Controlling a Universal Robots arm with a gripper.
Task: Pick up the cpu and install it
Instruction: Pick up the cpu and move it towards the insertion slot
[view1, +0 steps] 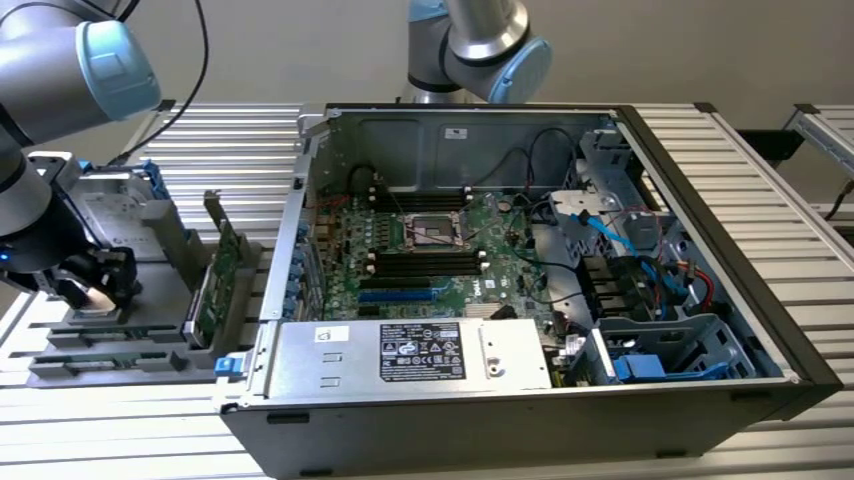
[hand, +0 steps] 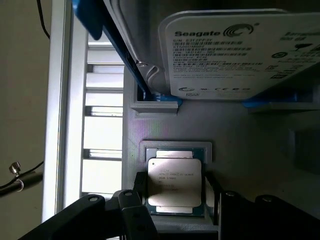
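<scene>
Biggest first: an open computer case (view1: 534, 440), lid off, at the middle of the exterior view. At 9 o'clock from it, a robot arm (view1: 54, 60) bent down over a grey parts tray (view1: 107, 360). Inside the case, a green motherboard (view1: 400, 265) lying flat, with an empty socket (view1: 434, 230) near its centre. In the tray, a labelled hard drive (hand: 240, 50) held in blue rails, just beside the pocket under the wrist.

Down at that pocket, the gripper (hand: 175, 200). Black fingers (hand: 137, 197) set one on each side of the cpu (hand: 174, 182), open and not yet pinching it, by the look of things. Cpu flat, shiny printed face up, seated in its square recess in the tray and not yet lifted. Nearly square, so hardly any long axis to mind; fingers lined up across the slightly narrower way.

Key relation: socket at roughly 3 o'clock from the gripper on the exterior view's face and well apart from it. Between the two, an upright green card (view1: 220, 285) in the tray and then the near wall of the case.
</scene>
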